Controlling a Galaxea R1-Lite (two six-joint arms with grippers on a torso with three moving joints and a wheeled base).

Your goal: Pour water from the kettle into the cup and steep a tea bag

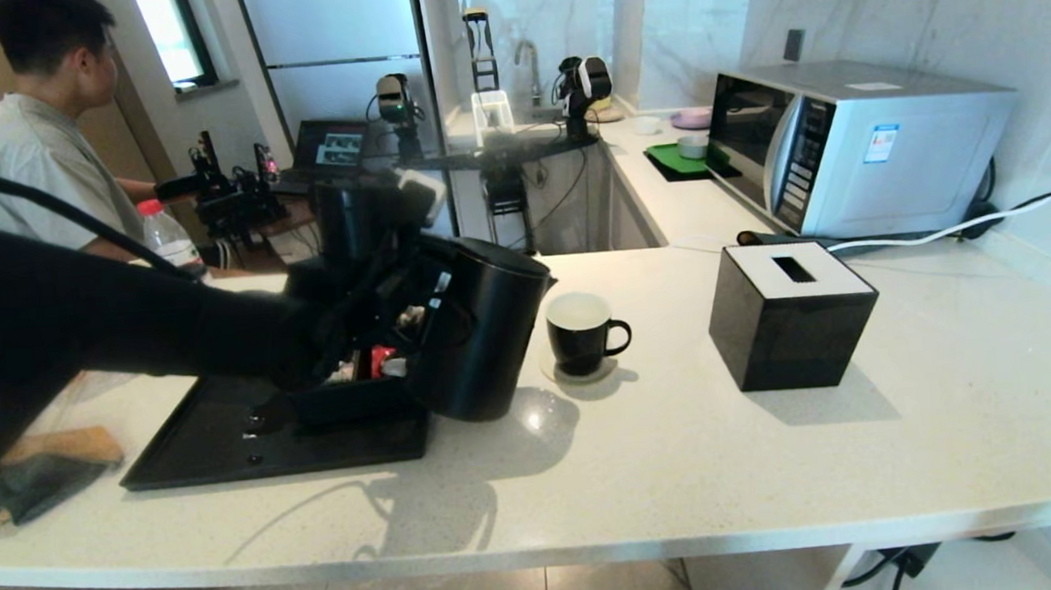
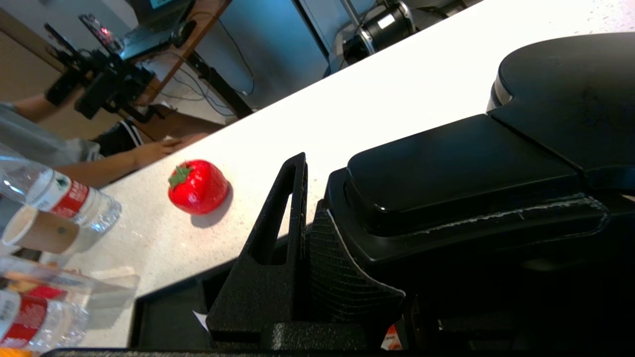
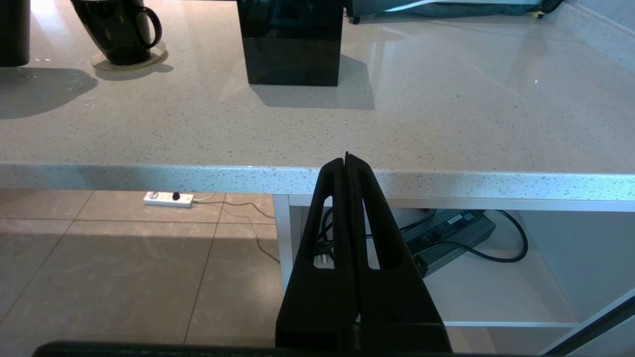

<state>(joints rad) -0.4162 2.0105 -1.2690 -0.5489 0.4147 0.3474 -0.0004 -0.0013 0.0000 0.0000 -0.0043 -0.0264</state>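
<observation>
A: Where is the kettle (image 1: 482, 334) sitting?

B: It is leaning toward the cup (image 1: 580, 333), lid end tipped to the robot's right, its base over the right end of the black tray (image 1: 224, 446). The spout side is standing just beside the cup's rim; no stream is showing.

A: Left gripper (image 2: 317, 238)?

B: It is clamping the kettle's handle. In the left wrist view one finger (image 2: 278, 233) is lying against the handle's side and the textured pad is pressing on it (the other finger is hidden behind the handle). The left arm is reaching in from the left edge of the head view.

A: The cup?

B: It is standing upright on a pale coaster (image 1: 578, 371), ear handle pointing right, white inside showing. A black tissue box (image 1: 791, 315) is sitting well apart to its right.

A: Tea bag?

B: I cannot tell. Small pale and red sachets are showing in a black holder (image 1: 375, 363) on the tray, partly behind the arm.

A: Right gripper (image 3: 347, 166)?

B: It is hanging a little above counter height, out past the edge, fingers pressed flat together, holding nothing.

A: Anything else?

B: A red strawberry-shaped item (image 2: 197, 186) is lying on the counter beyond the tray.
</observation>
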